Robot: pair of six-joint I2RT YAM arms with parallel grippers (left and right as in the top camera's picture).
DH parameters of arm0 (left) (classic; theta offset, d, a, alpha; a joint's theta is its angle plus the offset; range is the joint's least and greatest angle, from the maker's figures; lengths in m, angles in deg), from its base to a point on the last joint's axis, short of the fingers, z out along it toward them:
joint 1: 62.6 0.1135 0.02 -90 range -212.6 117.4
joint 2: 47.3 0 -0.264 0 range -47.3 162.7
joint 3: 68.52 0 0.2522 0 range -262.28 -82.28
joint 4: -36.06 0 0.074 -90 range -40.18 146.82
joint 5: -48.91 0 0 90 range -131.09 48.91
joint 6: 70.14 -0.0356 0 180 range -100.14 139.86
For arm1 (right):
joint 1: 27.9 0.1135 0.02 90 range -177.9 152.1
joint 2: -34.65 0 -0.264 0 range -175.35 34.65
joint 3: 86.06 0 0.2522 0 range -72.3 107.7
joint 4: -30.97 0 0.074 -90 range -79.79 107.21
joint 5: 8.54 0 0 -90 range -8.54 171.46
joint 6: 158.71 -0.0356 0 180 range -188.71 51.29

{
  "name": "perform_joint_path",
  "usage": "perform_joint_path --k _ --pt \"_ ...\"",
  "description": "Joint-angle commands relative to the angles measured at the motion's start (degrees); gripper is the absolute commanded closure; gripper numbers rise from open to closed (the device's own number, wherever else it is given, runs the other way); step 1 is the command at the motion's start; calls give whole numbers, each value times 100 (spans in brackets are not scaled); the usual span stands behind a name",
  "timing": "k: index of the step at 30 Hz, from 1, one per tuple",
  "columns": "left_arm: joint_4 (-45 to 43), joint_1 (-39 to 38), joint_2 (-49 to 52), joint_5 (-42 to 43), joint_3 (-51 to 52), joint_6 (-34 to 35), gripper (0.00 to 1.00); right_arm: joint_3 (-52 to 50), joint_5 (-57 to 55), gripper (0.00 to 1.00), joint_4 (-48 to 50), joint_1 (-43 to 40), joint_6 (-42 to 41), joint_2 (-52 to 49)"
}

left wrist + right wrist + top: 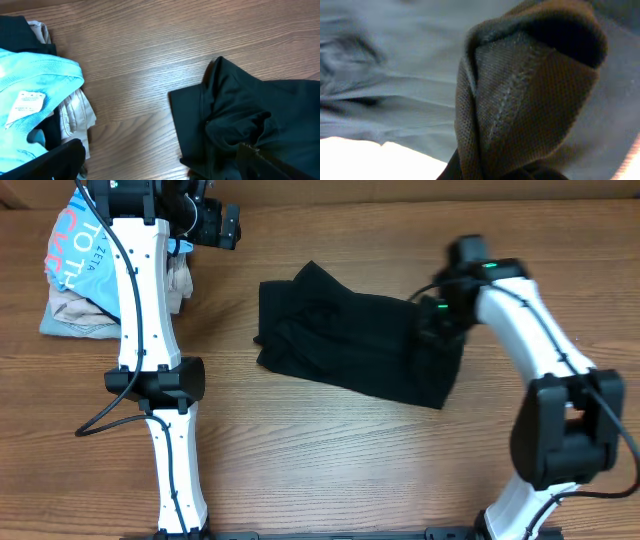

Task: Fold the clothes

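The black garment (350, 345) lies bunched and partly folded in the middle of the wooden table. It also shows at the right of the left wrist view (250, 115). My right gripper (437, 315) is at the garment's right end and is shut on a pinched fold of the black fabric (530, 90), which fills the right wrist view and hides the fingers. My left gripper (225, 225) hangs above the far left of the table, to the left of the garment, open and empty (160, 170).
A pile of other clothes sits at the far left: a light blue lettered T-shirt (70, 240) (35, 85) on beige folded garments (85, 315) (75, 112). Bare wood (330, 460) lies in front of the black garment.
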Motion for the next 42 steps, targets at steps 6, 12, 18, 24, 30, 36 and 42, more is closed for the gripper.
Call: perform_joint_path --k 6,12,18,24,30,36,42 --pt "11 -85 -96 -15 -70 98 0 155 -319 10 767 907 -765 160" --pt "11 -87 -94 35 9 94 0 595 -319 4 39 616 -691 192" --pt "11 -170 -87 579 826 -439 0 997 -319 0 -570 181 -232 210" --pt "-186 -417 -87 824 2127 -1191 0 997 -319 0 -756 -111 -87 208" --pt "-841 -605 -87 817 3252 -1239 0 994 -319 0 -785 -151 39 208" --pt "-1554 -638 -87 820 4181 -1239 0 992 -361 0 -782 -151 61 208" --pt "-2149 -658 -87 748 4887 -1252 1 992 -496 0 -787 -151 61 208"
